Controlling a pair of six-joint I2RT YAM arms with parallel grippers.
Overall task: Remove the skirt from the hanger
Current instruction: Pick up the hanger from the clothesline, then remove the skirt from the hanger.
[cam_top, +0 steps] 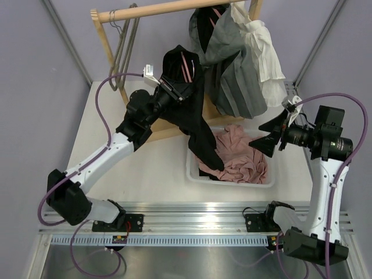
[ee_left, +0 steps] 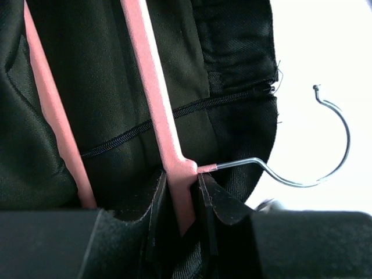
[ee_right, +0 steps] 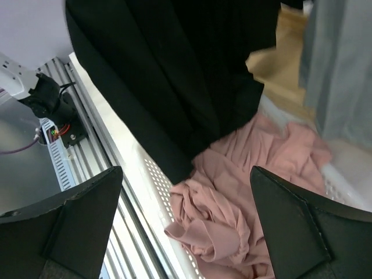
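Above the middle of the white table (cam_top: pixel 145 168), the black skirt (cam_top: pixel 197 116) is held up on its pink hanger (cam_top: pixel 186 64) by the left gripper (cam_top: pixel 177 87). In the left wrist view, the left gripper (ee_left: pixel 183 186) is seen closed narrowly on the pink hanger (ee_left: pixel 148 87), just where the pink bar meets the metal hook (ee_left: pixel 331 139); the hook is seen free against a white background. The black skirt (ee_left: pixel 232 52) is draped around the pink bars, and its zipper (ee_left: pixel 174 113) is seen running across behind them. The skirt's lower end is hung down into the white basket (cam_top: pixel 232 181), over a crumpled pink garment (cam_top: pixel 241 154) lying inside. The right gripper (cam_top: pixel 261 135) is held near the basket's right side with its jaws spread wide and nothing between them. From the right wrist view, the right gripper (ee_right: pixel 186 177) is pointed at the black skirt (ee_right: pixel 174 70), the pink garment (ee_right: pixel 232 197) and the perforated wall of the white basket (ee_right: pixel 154 174). At the back, a grey garment (cam_top: pixel 232 64) and a white garment (cam_top: pixel 264 52) are hung from a wooden rack (cam_top: pixel 151 10).
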